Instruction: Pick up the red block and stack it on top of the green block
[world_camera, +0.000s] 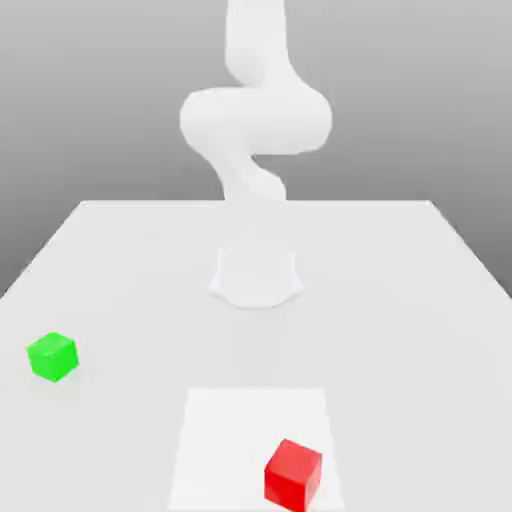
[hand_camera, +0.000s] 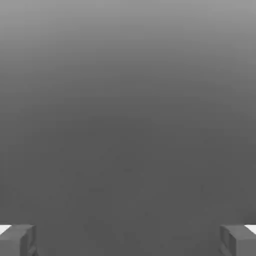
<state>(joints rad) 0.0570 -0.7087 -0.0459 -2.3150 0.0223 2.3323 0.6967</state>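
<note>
The tool (hand_camera: 128, 240) has its two fingers (hand_camera: 17, 240) wide apart, with nothing between them. The red block (world_camera: 293, 474) sits on the white worktop (world_camera: 400, 300), near the front. The green block (world_camera: 52, 357) sits well apart, toward the exterior view's left.

A pale white desk (world_camera: 120, 260) spans the lower half of the exterior view. 2 cubes rest directly on it, well apart: the green block (world_camera: 52, 357) at the left edge of the frame, and the red block (world_camera: 293, 474) at the bottom, right of centre, sitting on a lighter square patch (world_camera: 220, 440). The arm's round base (world_camera: 256, 277) stands at centre frame.
</note>
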